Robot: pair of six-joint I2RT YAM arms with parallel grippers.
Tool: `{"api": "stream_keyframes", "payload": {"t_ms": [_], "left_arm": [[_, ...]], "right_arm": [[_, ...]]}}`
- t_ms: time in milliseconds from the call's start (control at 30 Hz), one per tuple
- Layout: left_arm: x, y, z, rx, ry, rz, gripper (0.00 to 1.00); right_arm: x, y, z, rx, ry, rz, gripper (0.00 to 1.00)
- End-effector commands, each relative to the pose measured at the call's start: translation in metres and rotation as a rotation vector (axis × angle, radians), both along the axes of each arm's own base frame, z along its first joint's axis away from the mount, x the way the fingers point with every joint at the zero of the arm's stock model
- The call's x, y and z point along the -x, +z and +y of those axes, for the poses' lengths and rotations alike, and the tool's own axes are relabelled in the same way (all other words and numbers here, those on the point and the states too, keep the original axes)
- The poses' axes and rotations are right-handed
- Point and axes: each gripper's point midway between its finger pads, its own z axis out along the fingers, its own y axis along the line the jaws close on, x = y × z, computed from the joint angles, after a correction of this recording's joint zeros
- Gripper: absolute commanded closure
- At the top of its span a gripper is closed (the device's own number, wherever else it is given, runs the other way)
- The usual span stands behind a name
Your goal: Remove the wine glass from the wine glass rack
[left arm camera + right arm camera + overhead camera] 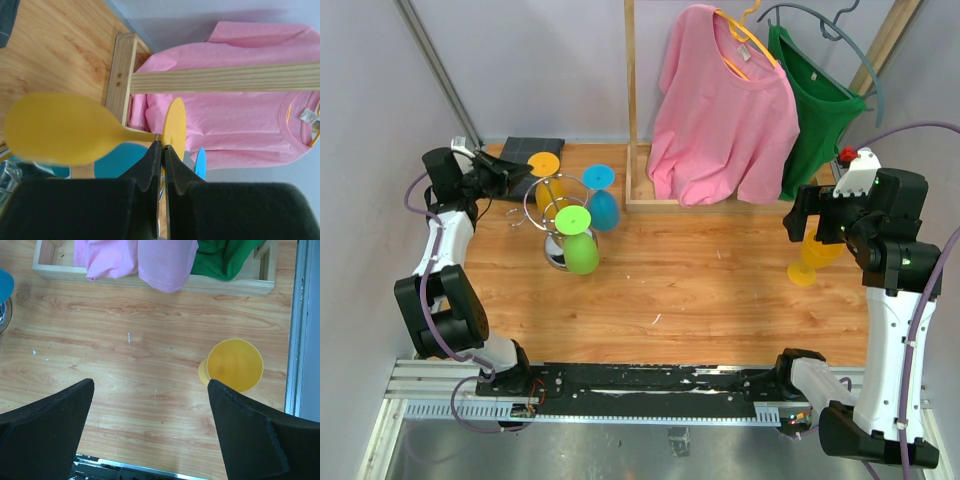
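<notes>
The chrome wine glass rack (558, 256) stands at the back left of the table with three glasses hanging upside down from its wire arms. They are a yellow wine glass (549, 190), a green one (582, 252) and a blue one (604, 210). My left gripper (523, 173) reaches in from the left. In the left wrist view this gripper (162, 145) is shut on the thin stem of the yellow glass (60, 130), between its bowl and its foot (176, 125). My right gripper (151, 385) hangs open above bare wood beside another yellow glass (235, 365), which stands upright at the right (808, 262).
A tall wooden clothes rack (631, 100) with a pink shirt (725, 120) and a green shirt (815, 105) fills the back. A dark flat object (532, 150) lies at the back left behind the left gripper. A metal rail (650, 395) runs along the near edge.
</notes>
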Motion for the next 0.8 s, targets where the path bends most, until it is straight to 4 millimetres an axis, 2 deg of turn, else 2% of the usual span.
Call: {"api": "stream_keyframes", "payload": {"t_ms": [0,767], "left_arm": [[0.000,0.008,-0.002,-0.004,-0.024,-0.022,0.99],[-0.006,0.021,-0.001,0.097,0.000,-0.051,1.00]], "right_arm": [[-0.002,0.003,0.001,-0.002,0.006,-0.017,0.01],[0.001,-0.002,0.002,0.001,0.007,-0.004,0.02]]}}
